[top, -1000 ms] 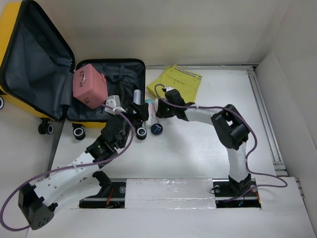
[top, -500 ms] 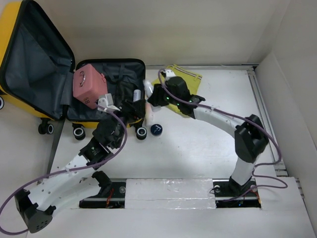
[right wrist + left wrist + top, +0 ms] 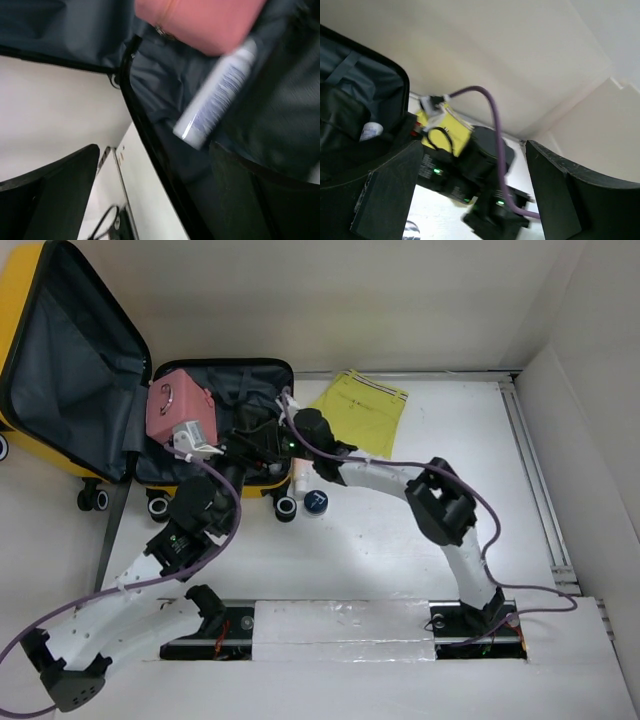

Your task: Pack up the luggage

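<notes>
Since the earlier frame my right pincer (image 3: 154, 150) has swung left, from beside the yellow folded cloth (image 3: 362, 412) to above the luggage (image 3: 70, 370). My left pincer (image 3: 474, 150) has also pushed up close to it. Both sets of jaws are spread wide with nothing between them. The yellow suitcase lies open at the table's far left, with its lid propped up. A pink case (image 3: 180, 412) and a white spray bottle (image 3: 215, 102) rest on its grey lining. A small dark jar (image 3: 316, 502) sits on the table just outside.

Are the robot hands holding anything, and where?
Nothing. The left gripper and right gripper are both open and empty; the white bottle lies inside the luggage.
</notes>
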`<state>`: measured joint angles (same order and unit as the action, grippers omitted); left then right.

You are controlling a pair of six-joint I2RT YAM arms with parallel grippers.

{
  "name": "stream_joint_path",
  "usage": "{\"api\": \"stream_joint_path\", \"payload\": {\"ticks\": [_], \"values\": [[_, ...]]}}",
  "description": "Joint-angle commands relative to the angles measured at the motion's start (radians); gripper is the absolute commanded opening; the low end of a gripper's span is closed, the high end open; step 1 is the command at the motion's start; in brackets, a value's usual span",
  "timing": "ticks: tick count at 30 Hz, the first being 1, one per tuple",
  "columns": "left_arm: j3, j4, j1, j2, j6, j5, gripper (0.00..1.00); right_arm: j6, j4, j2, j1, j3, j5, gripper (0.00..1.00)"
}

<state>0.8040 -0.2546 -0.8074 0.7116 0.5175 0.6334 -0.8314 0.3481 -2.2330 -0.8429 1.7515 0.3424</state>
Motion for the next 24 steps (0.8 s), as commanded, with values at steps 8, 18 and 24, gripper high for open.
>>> {"api": "stream_joint_path", "payload": {"ticks": [8, 18, 24], "values": [[-0.015, -0.052, 0.001, 0.034, -0.020, -0.024, 0.79, 0.356, -0.082, 0.539, 0.102, -0.641, -0.231, 0.70], [-0.032, -0.074, 0.001, 0.101, 0.004, -0.097, 0.79, 0.526, -0.463, 0.446, -0.057, -0.618, -0.614, 1.00], [-0.075, -0.103, 0.001, 0.089, 0.013, -0.097, 0.79, 0.526, -0.482, 0.389, -0.100, -0.609, -0.657, 1.00]]}}
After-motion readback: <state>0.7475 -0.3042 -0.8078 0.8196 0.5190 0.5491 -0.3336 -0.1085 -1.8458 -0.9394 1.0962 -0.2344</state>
